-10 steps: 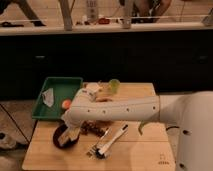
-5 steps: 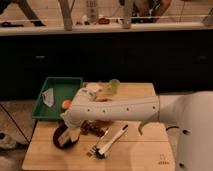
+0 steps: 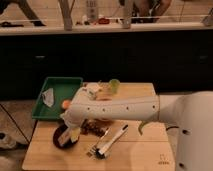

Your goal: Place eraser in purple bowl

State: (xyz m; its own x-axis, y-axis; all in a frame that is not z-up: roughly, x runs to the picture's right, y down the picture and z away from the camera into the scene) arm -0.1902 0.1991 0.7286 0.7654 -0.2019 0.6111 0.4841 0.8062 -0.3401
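The dark purple bowl (image 3: 61, 138) sits on the wooden table (image 3: 145, 150) near its front left corner. My white arm reaches across the table from the right. My gripper (image 3: 71, 131) hangs from the arm's end, right over the bowl's right side. A small pale yellowish piece (image 3: 75, 136) shows at the gripper's tip just above the bowl's rim. It may be the eraser, but I cannot tell for sure. The arm hides part of the bowl.
A green tray (image 3: 56, 85) with a white scrap (image 3: 48, 96) stands at the back left, with an orange object (image 3: 66, 104) at its corner. A green cup (image 3: 114, 85), a brown pile (image 3: 92, 126), cutlery (image 3: 107, 142) and a green chilli (image 3: 141, 127) lie on the table.
The arm's end has stayed put over the bowl. Nothing has moved.
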